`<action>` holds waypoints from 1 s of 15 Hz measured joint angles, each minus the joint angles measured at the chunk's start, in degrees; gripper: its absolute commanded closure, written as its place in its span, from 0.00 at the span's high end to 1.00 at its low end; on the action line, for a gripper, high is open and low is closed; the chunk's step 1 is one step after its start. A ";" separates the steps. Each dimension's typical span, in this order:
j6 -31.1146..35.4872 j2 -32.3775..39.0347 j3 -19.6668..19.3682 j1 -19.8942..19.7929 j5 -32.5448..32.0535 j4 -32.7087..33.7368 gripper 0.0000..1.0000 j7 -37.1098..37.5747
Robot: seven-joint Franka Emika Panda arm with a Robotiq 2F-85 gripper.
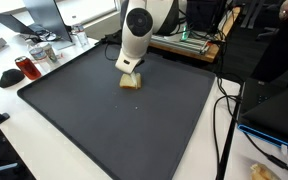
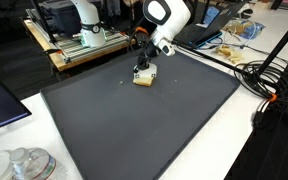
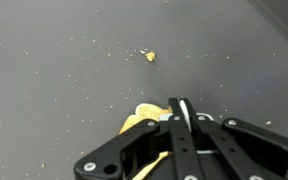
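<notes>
Yellow bread (image 3: 139, 120), or something like it, lies on the dark mat (image 1: 94, 125) toward its far edge in both exterior views, right under the gripper (image 3: 181, 110). The jaws are pressed together, a thin white tool between them touching the bread. It looks light, soft and fragile, with crumbs (image 3: 150, 56) scattered nearby; best held gently across its thicker sides.

white arm's gripper (image 2: 144, 71) closed on thin white tool at yellowish piece (image 2: 144, 80), dark mat (image 2: 134, 130)
</notes>
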 measured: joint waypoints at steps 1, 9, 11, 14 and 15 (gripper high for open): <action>0.00 0.11 0.00 -0.09 0.00 0.03 0.01 -0.01; -0.70 1.13 -0.11 -0.44 -0.03 1.54 0.01 -1.11; -1.35 1.57 -0.09 -0.41 -0.05 2.20 0.01 -1.64; -2.47 2.20 -0.02 -0.28 -0.06 3.04 0.01 -2.28; -2.92 2.41 0.01 -0.20 -0.07 3.37 0.01 -2.39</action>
